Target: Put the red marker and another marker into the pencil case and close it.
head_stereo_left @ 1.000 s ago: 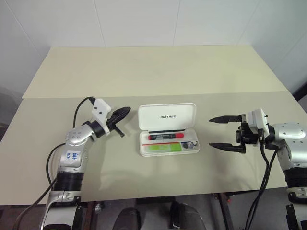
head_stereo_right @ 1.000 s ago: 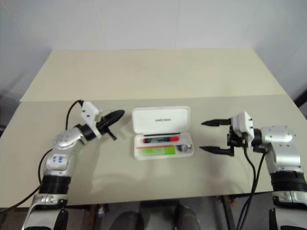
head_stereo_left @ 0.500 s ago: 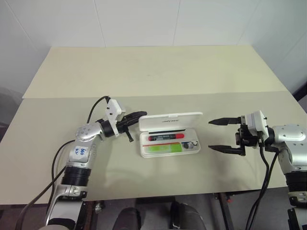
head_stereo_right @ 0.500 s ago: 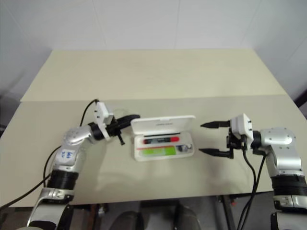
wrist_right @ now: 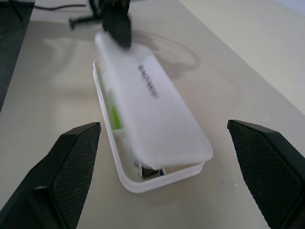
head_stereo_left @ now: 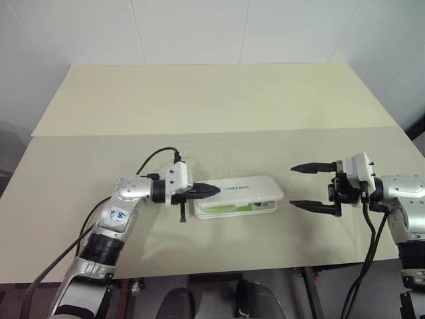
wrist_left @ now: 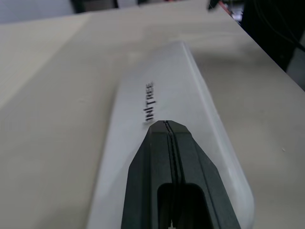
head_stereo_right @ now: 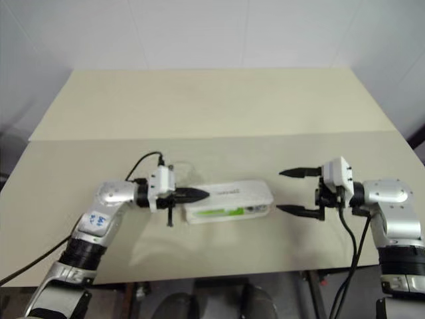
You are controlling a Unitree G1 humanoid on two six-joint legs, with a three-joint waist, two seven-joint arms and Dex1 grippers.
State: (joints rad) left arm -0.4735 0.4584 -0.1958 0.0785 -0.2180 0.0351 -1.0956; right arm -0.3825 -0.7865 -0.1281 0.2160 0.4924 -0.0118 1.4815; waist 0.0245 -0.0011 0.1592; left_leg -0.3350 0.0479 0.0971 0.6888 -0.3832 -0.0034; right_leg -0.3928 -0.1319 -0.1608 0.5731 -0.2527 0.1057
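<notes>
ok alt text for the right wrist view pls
A white pencil case lies on a beige table, its lid nearly shut over a green highlighter. The shut left gripper rests on the lid's far end, and the right gripper's open black fingers frame the case.

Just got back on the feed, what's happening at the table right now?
The left tool, shut, is on top of the lid of the pencil case, near its left end, pressing it down. The lid is nearly closed but not flush: a gap remains along the front, where the green highlighter shows inside. The right tool hangs open to the right of the case, touching nothing. The case sits on the beige table.
</notes>
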